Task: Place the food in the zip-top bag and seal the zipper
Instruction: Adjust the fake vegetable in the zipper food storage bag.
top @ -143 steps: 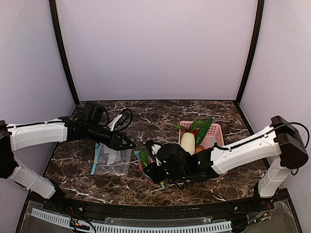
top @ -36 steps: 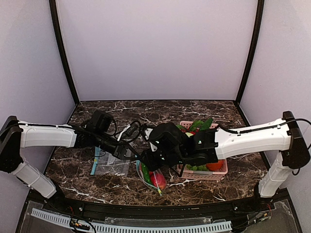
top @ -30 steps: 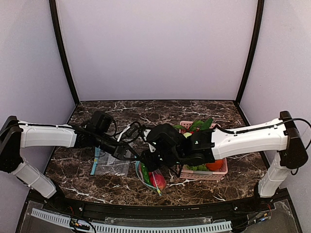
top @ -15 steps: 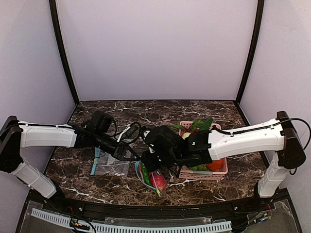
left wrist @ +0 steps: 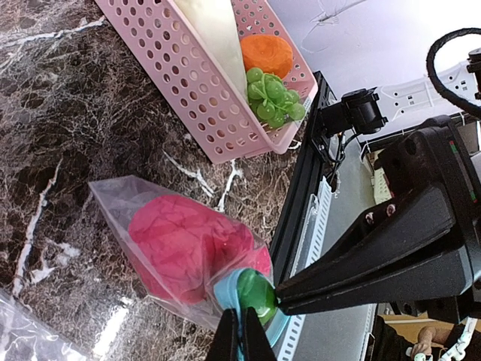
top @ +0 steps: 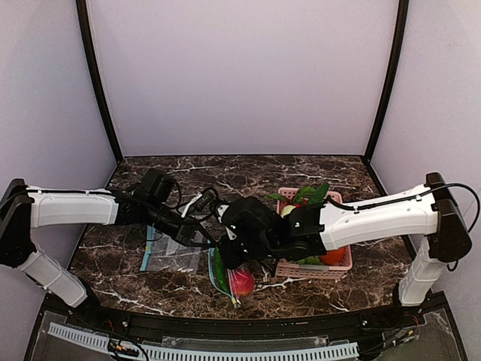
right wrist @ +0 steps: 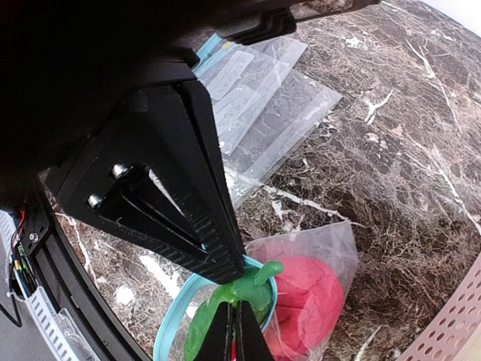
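Clamping: right gripper (right wrist: 231, 320) newly shuts on zipper (right wrist: 171, 320); left gripper (left wrist: 242, 331) pinches it too.
Meaning: green pepper (right wrist: 252, 286) protrudes there; sealing pending.

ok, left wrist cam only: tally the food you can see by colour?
Red-pink: 1, the red-pink fruit inside the zip-top bag
Green: 2, the green pepper tip at the bag's mouth, and the bunch of grapes in the pink basket
Orange: 1, the orange fruit in the basket
White: 1, the white radish in the basket
Total: 5

Food (top: 241, 281) sits in the bag (top: 216, 274), left of the basket (top: 308, 269).
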Motion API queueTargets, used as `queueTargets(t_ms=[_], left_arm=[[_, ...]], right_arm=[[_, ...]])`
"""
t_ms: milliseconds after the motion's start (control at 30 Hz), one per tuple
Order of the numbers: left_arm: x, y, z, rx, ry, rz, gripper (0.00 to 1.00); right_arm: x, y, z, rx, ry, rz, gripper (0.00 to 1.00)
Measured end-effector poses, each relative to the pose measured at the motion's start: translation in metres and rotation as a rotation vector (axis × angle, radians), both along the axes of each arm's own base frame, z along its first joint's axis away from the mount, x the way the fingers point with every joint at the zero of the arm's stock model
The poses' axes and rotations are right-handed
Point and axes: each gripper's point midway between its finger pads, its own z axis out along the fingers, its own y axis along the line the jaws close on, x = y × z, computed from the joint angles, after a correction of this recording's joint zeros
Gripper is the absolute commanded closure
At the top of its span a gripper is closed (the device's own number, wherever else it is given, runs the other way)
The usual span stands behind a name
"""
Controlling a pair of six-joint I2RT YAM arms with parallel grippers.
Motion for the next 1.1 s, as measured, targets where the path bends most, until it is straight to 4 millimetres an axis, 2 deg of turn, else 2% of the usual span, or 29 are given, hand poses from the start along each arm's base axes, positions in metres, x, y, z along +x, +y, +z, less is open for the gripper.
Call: queueTargets(t_ms=[367,567,667,767,933,1100], left_arm=[[0.003,-0.006,0.007,-0.017,0.001,-0.022,0.99],[-0.002,-0.010,0.015,-0.062,0.008,-0.058,0.99],[-0.004,-0.010,0.017,-0.073,0.012,-0.070,0.99],[-0.004,-0.010,0.017,-0.073,-0.001,-0.076,0.99],[-0.003,-0.010,0.021,-0.062,-0.026,-0.091,0.99],[0.002,-0.013,0.029,-0.067,-0.069,-0.107,0.99]], right_arm=[[-0.010,0.004,-0.002,0.018,0.030,0.034,0.95],[-0.012,0.006,-0.011,0.015,0.048,0.016,0.94],[-0.012,0.006,-0.012,0.016,0.054,0.011,0.89],[-0.016,0.006,-0.012,0.017,0.059,0.028,0.80],[-0.033,0.000,-0.002,0.043,0.091,0.087,0.69],[-0.047,-0.008,0.022,0.108,0.128,0.109,0.66]])
